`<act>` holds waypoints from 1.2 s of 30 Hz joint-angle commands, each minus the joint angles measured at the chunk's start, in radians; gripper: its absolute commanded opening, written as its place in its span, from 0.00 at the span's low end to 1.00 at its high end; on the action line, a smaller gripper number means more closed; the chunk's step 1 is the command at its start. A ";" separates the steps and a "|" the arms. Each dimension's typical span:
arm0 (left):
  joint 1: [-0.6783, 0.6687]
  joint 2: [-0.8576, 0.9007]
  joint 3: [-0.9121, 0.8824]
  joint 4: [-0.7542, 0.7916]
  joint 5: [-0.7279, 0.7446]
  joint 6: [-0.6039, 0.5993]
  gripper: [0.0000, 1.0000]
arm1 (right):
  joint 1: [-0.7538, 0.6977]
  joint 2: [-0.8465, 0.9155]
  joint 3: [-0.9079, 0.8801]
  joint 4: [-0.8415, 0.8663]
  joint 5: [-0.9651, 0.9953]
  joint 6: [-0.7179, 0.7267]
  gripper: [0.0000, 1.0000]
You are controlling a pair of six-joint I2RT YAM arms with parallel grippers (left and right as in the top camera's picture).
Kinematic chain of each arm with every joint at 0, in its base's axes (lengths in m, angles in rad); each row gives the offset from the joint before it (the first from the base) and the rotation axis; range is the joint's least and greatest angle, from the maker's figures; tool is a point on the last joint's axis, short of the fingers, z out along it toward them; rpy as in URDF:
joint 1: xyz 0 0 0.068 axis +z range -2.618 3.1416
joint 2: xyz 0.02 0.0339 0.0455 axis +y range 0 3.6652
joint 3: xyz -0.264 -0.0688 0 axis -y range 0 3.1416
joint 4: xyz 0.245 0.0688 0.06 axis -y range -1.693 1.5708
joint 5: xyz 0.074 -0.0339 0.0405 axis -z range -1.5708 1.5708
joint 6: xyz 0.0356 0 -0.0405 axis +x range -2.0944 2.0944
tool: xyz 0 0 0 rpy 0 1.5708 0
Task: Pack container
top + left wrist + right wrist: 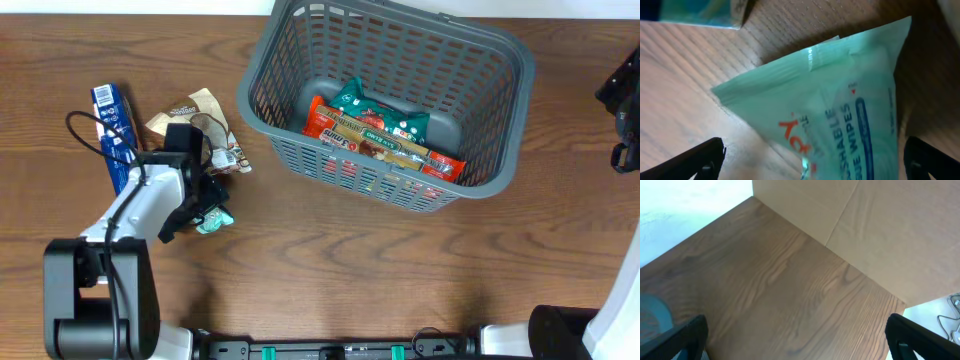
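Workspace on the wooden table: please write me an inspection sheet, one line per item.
Surface: brown wood-grain table, no spills seen.
Job's things: large dark grey slotted plastic basket holding a red packet and a green packet; teal plastic wipes packet, blue packet and beige packet lie outside, to its left.
Clutter: nothing seen.
Grippers: left gripper open, straddling the wipes packet; right gripper open, empty, over bare table.
Cables: black cable loop beside the left arm.
Surroundings: beige board beyond the table edge.
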 commanded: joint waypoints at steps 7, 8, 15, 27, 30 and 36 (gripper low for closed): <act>0.004 0.028 -0.002 0.021 -0.019 -0.013 0.06 | -0.007 0.002 0.000 -0.002 0.017 0.019 0.99; 0.004 0.028 -0.002 0.022 -0.019 -0.013 0.06 | -0.007 0.002 0.000 -0.002 0.017 0.019 0.99; 0.004 0.016 -0.001 0.028 -0.013 0.006 0.06 | -0.007 0.002 0.000 -0.002 0.017 0.019 0.99; 0.004 -0.230 0.128 -0.149 0.010 0.042 0.06 | -0.007 0.002 0.000 -0.002 0.017 0.019 0.99; 0.004 -0.302 0.200 -0.200 0.036 0.111 0.06 | -0.007 0.002 0.000 -0.002 0.017 0.019 0.99; -0.002 -0.410 0.401 -0.226 0.234 0.309 0.06 | -0.007 0.002 0.000 -0.002 0.017 0.019 0.99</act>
